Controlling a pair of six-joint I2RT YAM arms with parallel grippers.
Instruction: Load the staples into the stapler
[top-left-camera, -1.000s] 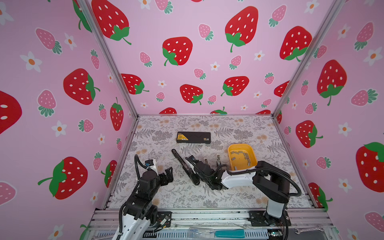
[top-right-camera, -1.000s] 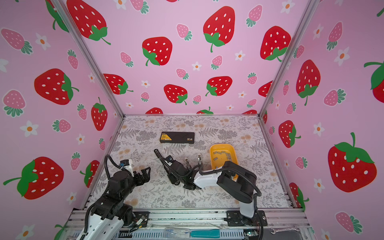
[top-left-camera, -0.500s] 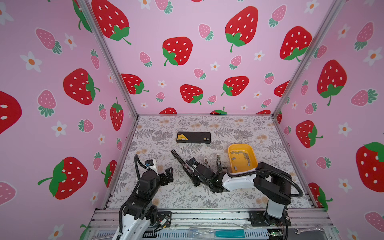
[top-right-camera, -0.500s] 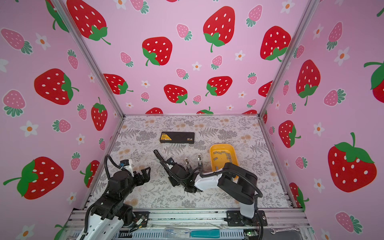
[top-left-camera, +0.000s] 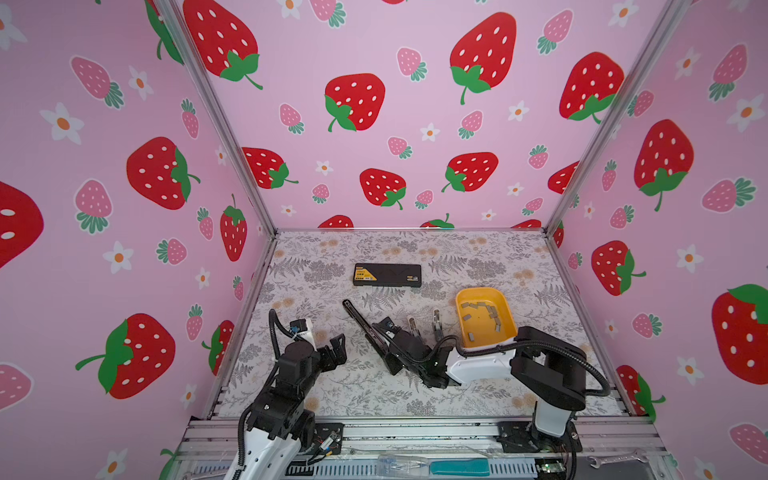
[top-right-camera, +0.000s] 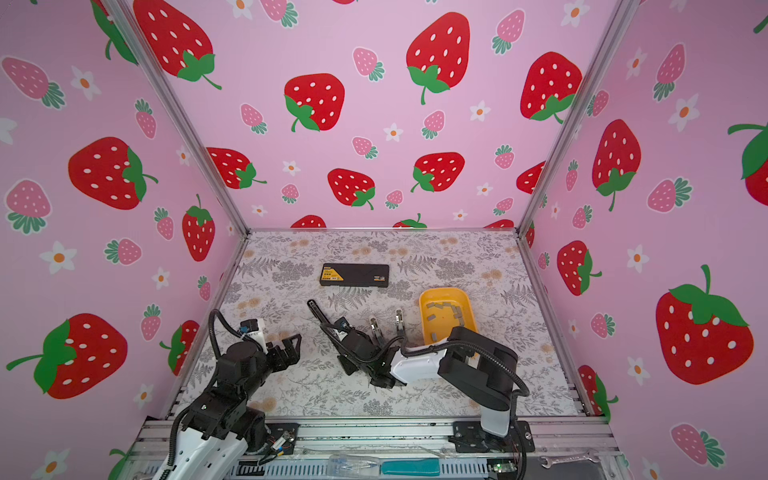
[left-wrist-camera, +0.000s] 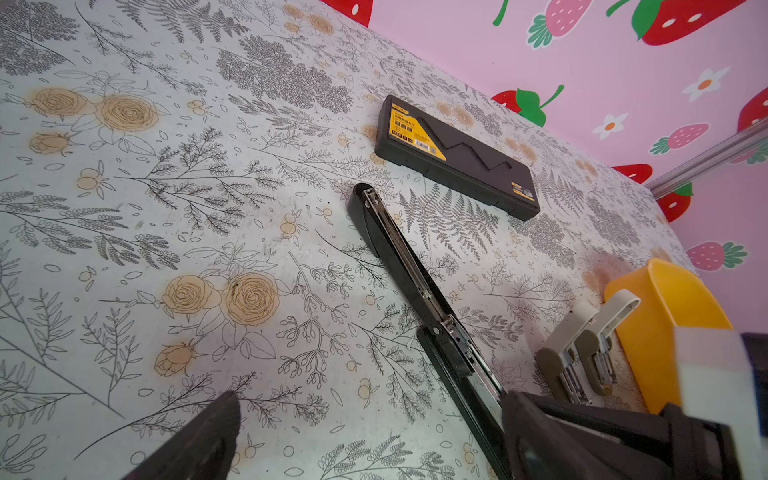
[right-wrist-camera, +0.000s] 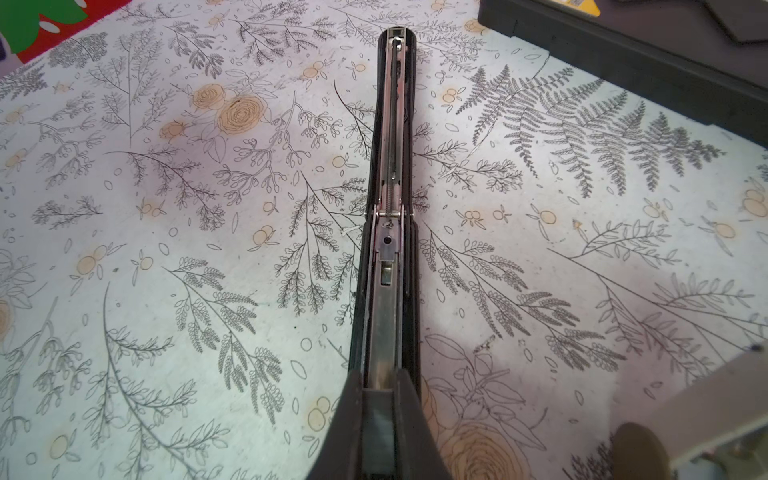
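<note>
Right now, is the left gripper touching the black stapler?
Apart. In both top views a strip of bare mat shows between the left gripper and the stapler; its jaws stand open with nothing in them.

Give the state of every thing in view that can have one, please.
black stapler, opened out flat, channel exposed.
staples, loose in the yellow tray.
black case, closed.
two small staplers, lying beside the tray, not held.
left gripper, open, empty.
right gripper, shut, tips at the stapler's channel.
</note>
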